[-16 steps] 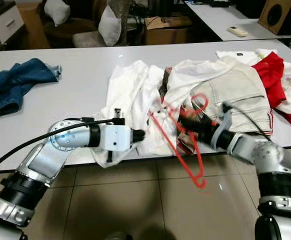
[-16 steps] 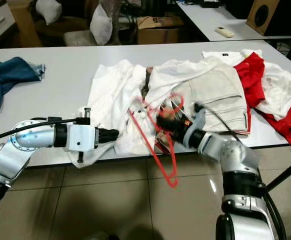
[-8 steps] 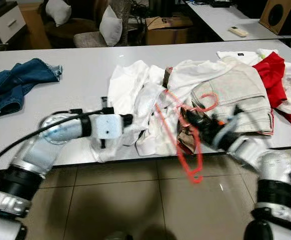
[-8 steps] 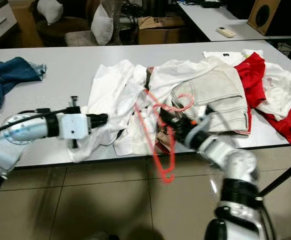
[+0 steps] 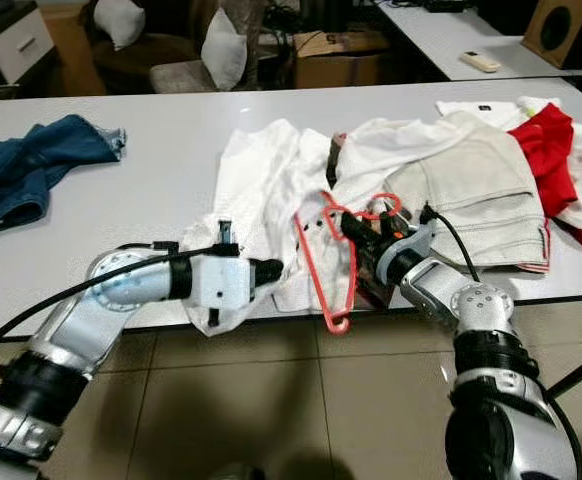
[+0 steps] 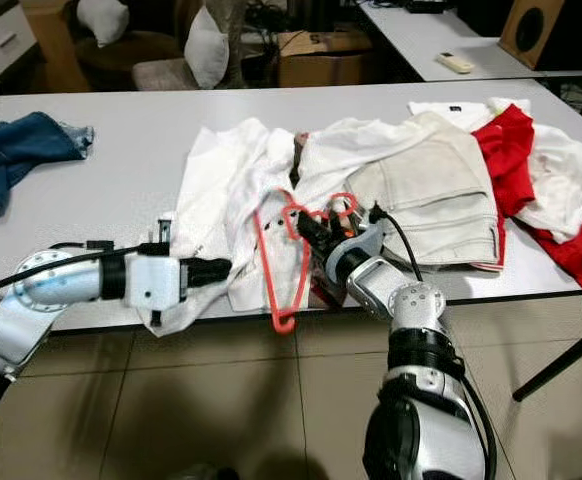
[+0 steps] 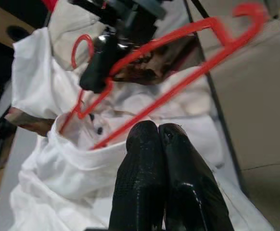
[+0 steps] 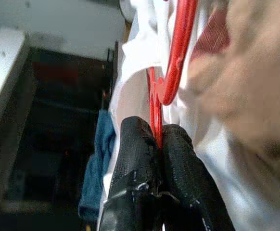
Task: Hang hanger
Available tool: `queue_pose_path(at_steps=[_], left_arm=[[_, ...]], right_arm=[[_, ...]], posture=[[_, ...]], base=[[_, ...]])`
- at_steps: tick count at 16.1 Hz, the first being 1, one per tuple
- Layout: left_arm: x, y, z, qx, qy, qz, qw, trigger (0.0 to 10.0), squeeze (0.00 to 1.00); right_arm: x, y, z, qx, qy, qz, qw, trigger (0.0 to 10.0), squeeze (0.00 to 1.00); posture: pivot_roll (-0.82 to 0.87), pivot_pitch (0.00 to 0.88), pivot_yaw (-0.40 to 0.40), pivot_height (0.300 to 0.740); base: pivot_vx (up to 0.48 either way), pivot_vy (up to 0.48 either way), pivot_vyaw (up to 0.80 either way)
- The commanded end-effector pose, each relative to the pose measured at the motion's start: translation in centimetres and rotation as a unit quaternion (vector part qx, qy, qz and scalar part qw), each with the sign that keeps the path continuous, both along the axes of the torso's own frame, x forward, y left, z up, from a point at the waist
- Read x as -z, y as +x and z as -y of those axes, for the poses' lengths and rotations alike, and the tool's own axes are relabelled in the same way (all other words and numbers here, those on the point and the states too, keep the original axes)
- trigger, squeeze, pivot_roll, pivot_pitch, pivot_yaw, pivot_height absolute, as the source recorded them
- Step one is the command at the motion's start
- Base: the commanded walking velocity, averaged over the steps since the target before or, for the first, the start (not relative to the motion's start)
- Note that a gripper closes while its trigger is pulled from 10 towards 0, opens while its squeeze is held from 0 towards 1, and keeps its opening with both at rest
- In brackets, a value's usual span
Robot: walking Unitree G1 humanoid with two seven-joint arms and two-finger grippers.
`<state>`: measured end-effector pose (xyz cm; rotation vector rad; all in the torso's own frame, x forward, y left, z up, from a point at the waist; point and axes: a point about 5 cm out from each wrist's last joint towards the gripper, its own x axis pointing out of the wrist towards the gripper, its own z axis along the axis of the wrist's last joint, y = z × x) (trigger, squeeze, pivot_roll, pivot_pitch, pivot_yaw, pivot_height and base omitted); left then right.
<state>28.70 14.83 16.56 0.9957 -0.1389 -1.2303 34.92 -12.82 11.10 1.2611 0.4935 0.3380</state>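
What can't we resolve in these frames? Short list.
- Left pincer, left wrist view: fingers pressed together in the white shirt; folds hide whether cloth lies between them.
- Red hanger, eye views: part of its frame passes behind the right pincer and folds.
- Brown patterned garment, eye views: mostly buried under the beige shorts.
- Red garment, eye views: cut off by the right edge.

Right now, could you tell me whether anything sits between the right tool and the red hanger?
Nothing does: the right tool is already closed on the red hanger, its thin bar pinched between the fingers. The hanger lies over the white shirt at the table's front edge.
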Motion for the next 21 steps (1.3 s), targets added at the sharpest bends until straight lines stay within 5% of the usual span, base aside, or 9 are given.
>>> queue_pose_path(at_steps=[1,4,6,9,12,17,21], left_arm=[[-0.1,-0.4,0.3,0.010,0.000,-0.003,1.000,0.0,0.00],[-0.7,-0.7,1.3,0.026,-0.023,0.007,0.999,0.0,0.00],[-0.8,-1.1,2.2,0.045,-0.029,0.011,0.998,0.0,0.00],[-1.5,-1.2,3.3,0.062,-0.051,0.034,0.996,0.0,0.00],[-2.2,-1.2,3.6,0.069,-0.061,0.049,0.995,0.0,0.00],[-3.6,-0.2,0.5,0.020,-0.052,0.076,0.996,0.0,0.00],[-4.8,0.0,0.3,0.024,-0.052,0.099,0.993,0.0,0.00]], right_arm=[[-1.3,0.9,-0.2,0.020,0.024,0.015,0.999,10.0,0.00],[-2.2,1.9,-1.2,0.035,0.022,0.028,0.999,10.0,0.00],[-5.2,3.3,-2.4,0.078,0.103,0.070,0.989,10.0,0.00],[-7.3,3.9,-4.1,0.095,0.139,0.093,0.981,10.0,0.00],[-8.0,4.1,-5.9,0.088,0.095,0.104,0.986,10.0,0.00],[-7.0,4.2,-3.9,0.121,0.065,0.100,0.985,10.0,0.00],[-7.2,4.6,-2.4,0.145,0.058,0.103,0.982,10.0,0.00]], posture=[[0.01,0.000,0.052,0.740],[0.02,0.000,0.053,0.740],[0.02,0.000,0.060,0.740],[0.02,0.000,0.064,0.740],[0.02,0.000,0.069,0.740],[0.02,0.000,0.083,0.740],[0.03,0.000,0.083,0.740]], base=[[0.000,0.000,0.00],[0.000,0.000,0.00],[0.000,0.000,0.00],[0.000,0.000,0.00],[0.000,0.000,0.00],[0.000,0.000,0.00],[0.000,0.000,0.00]])
